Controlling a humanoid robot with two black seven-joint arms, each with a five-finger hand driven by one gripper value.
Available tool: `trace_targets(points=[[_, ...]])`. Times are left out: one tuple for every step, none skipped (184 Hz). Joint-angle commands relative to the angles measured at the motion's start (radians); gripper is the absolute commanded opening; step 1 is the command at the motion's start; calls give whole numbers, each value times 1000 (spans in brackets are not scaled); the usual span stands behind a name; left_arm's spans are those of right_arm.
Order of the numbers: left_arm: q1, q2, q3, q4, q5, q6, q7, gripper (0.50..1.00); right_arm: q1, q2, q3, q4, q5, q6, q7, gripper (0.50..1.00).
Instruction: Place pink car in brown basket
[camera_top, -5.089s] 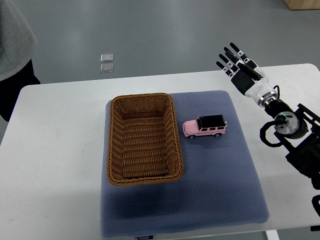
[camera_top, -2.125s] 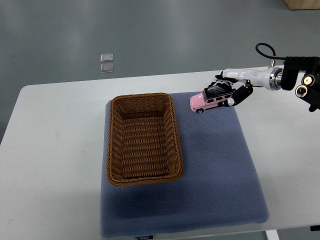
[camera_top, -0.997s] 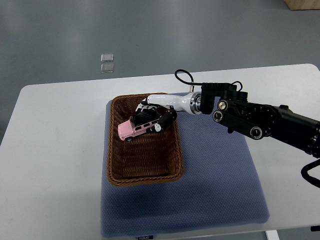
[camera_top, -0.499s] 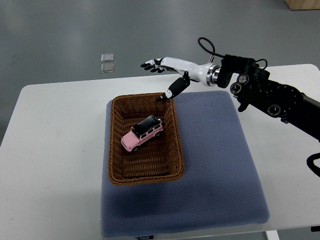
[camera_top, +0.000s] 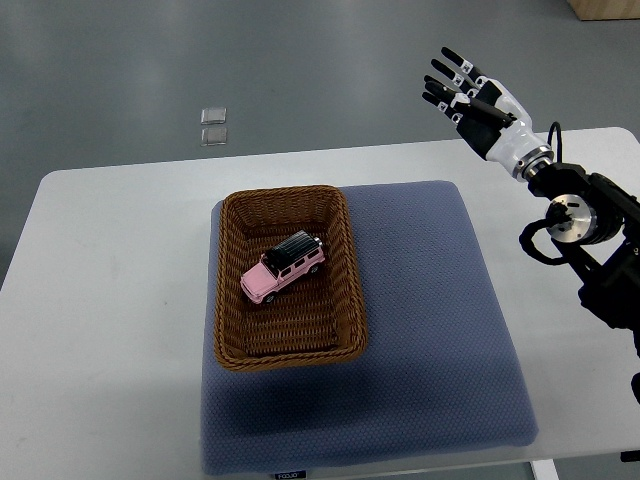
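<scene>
Car (camera_top: 283, 268) released, left in basket (camera_top: 230, 330) | right hand (camera_top: 474, 100) withdrawn to 2 o'clock, fingers spread, empty | task judged complete

Bright, even overhead light throughout, with no glare on the white surface (camera_top: 120, 300). Soft, short shadows only: a dim one under the near edge of the brown basket (camera_top: 288, 352), spilling onto the blue mat (camera_top: 430, 330). Sharp focus across the frame, no motion blur, no marked bending at the edges.

White table (camera_top: 120, 300) stands on grey floor (camera_top: 300, 70). Two small square floor plates (camera_top: 213, 125) lie beyond its far edge.
</scene>
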Motion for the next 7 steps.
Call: trace_targets(points=[[0, 0, 0, 0, 0, 0, 0, 1000, -40, 2, 3, -29, 155, 5, 8, 913], [0, 0, 0, 0, 0, 0, 0, 1000, -43, 2, 3, -32, 164, 5, 11, 913], [0, 0, 0, 0, 0, 0, 0, 1000, -43, 2, 3, -32, 164, 5, 11, 913], [0, 0, 0, 0, 0, 0, 0, 1000, -45, 4, 3, -35, 172, 5, 14, 913], [0, 0, 0, 0, 0, 0, 0, 1000, -45, 4, 3, -35, 172, 5, 14, 913], [0, 0, 0, 0, 0, 0, 0, 1000, -48, 4, 3, -40, 180, 6, 18, 913], [0, 0, 0, 0, 0, 0, 0, 1000, -48, 4, 3, -40, 180, 6, 18, 913]])
